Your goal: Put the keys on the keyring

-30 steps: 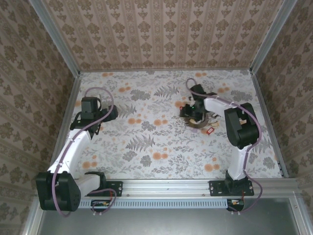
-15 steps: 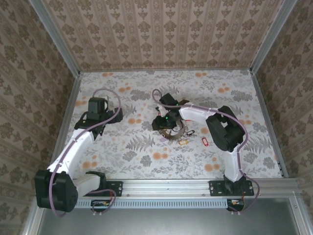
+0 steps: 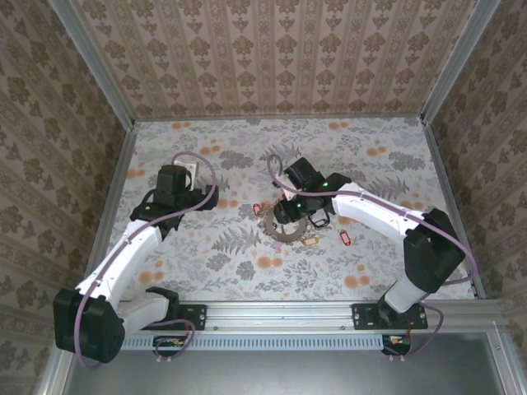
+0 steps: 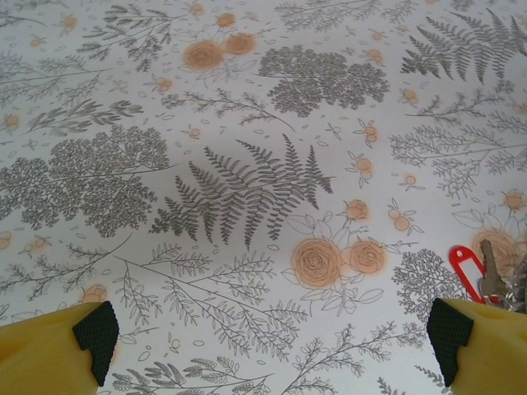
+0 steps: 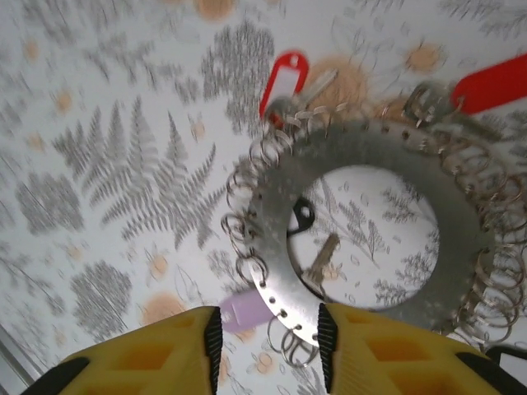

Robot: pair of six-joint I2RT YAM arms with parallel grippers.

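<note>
Blurring smeared the keys (image 5: pixel 494 82); right gripper (image 5: pixel 269 329), shifted toward the left edge, hovered over the keyring (image 5: pixel 362 144), grip unclear; left gripper (image 4: pixel 272 329) gaped.

**Top external camera:** fixed high above and behind the near edge, tilted steeply down. It covers the whole white table top printed with grey ferns and orange flowers (image 3: pixel 247 271) and the beige patterned walls (image 3: pixel 272 58) at the left, right and far sides.

**Left wrist camera:** low and close over the table's left-centre, facing right at a shallow angle. A red plastic key tag (image 4: pixel 455 256) sits at its right edge; the top view shows the same tag (image 3: pixel 256 208).

**Right wrist camera:** very near, looking almost straight down (frame slightly blurred) on the flat grey metal keyring (image 5: pixel 370 144). The top view shows this keyring (image 3: pixel 278 231) at table centre.
</note>
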